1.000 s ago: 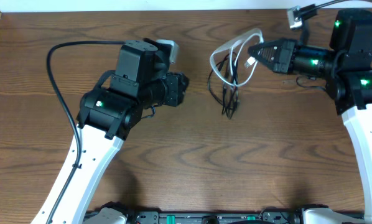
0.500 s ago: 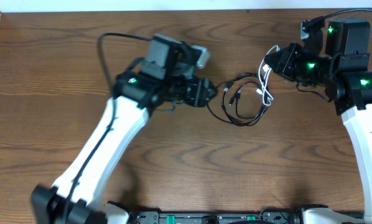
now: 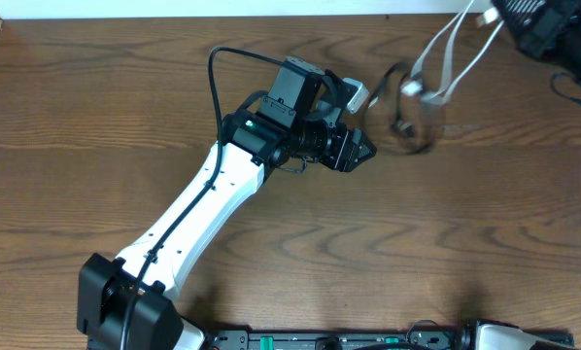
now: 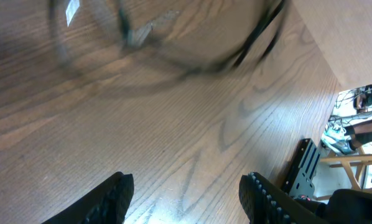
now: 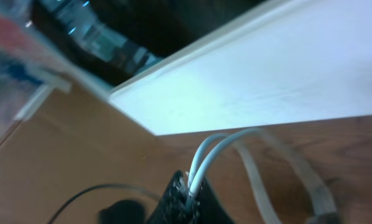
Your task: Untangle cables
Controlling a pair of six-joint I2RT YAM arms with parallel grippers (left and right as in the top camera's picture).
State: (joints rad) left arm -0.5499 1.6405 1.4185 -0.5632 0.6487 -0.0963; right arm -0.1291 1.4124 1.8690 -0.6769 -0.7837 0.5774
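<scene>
The white cable hangs in a long loop from the top right corner down to its plug end, lifted off the table. The black cables show as a blurred loop hanging below it in the air; in the left wrist view they lie blurred ahead of the fingers. My right gripper is shut on the white cable, two strands running out of its jaws; in the overhead view it sits at the top right edge. My left gripper is open and empty, just left of the black cables, its fingers spread over bare wood.
The wooden table ends at a white wall strip along the back. The left arm stretches diagonally from the front left. The right arm is at the top right corner.
My right gripper has pulled the white cable up and to the back right, with the black cables still hanging from it. My left gripper has moved right toward the black cables, which have shifted right and blurred.
</scene>
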